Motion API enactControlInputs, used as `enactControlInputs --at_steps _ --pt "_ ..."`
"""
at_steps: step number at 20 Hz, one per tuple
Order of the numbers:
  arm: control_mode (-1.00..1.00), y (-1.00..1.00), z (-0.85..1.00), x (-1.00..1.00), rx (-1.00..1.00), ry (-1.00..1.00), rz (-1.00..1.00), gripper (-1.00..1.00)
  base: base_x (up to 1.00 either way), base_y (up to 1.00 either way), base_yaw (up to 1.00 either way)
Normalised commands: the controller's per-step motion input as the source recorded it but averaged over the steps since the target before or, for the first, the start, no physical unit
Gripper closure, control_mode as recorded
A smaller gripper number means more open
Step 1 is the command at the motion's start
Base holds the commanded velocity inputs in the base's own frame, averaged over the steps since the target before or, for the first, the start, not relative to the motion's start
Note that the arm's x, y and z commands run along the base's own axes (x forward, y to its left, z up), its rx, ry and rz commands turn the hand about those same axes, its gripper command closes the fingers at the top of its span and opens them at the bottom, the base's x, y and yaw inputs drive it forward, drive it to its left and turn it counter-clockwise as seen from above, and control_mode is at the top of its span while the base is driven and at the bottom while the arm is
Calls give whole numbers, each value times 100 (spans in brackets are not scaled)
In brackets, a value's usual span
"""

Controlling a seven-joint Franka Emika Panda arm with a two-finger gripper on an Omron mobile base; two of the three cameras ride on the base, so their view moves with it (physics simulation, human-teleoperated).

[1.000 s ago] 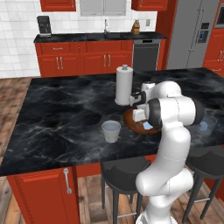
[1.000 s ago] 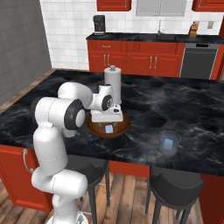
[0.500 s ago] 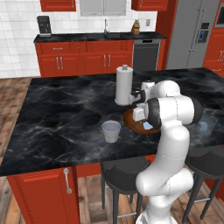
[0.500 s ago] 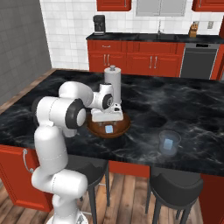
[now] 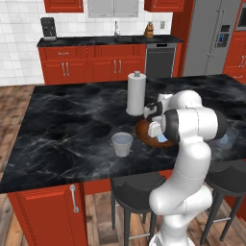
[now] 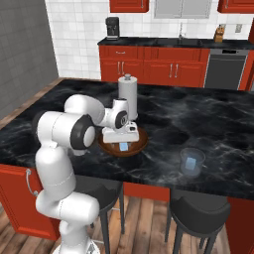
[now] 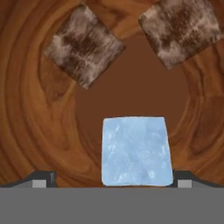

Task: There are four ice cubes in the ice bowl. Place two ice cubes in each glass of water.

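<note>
Gripper [image 7: 112,181] fingers are spread wide, one dark fingertip [image 7: 43,178] on each side of a pale blue ice cube [image 7: 136,151] that lies between them at the bottom of the hand view. Whether the right tip touches the cube cannot be told; it stands just beside its lower corner. The left one is farther off and does not touch it. That cube rests on the reddish-brown floor of the wooden ice bowl [image 7: 35,109], whose grain rings curve around it. Two more cubes lie farther along the bowl floor, toward the top of the hand view: one at upper left [image 7: 83,43], one at upper right [image 7: 181,28]. Both look mottled brown and grey, the wood showing through them.

From the right base view, the white arm reaches from the lower left and bends over the ice bowl [image 6: 138,145], which sits on the black marble island counter [image 6: 208,114]. The hand hangs low over the bowl, and one pale blue cube [image 6: 122,147] shows under it. A tall white paper-towel roll [image 6: 127,96] stands upright just behind the bowl. A small translucent glass of water [image 6: 192,161] stands well apart from the bowl, to its right near the counter's front edge.

From the left base view, another glass of water [image 5: 122,144] stands on the counter to the left of the bowl [image 5: 144,132], near but not touching it. Black stools [image 5: 137,190] sit under the counter's front edge.
</note>
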Motion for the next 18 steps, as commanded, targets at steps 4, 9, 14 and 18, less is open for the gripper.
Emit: enactControlInputs --at_steps 4,9,14,18 --pt "-100 0 0 0 0 0 4 -100 0 0 0" --pt "-100 -1 0 0 0 0 5 -100 0 0 0" --pt "-100 -2 -3 4 0 0 6 -100 0 0 0" --pt "-100 0 -1 23 0 0 5 -100 0 0 0"
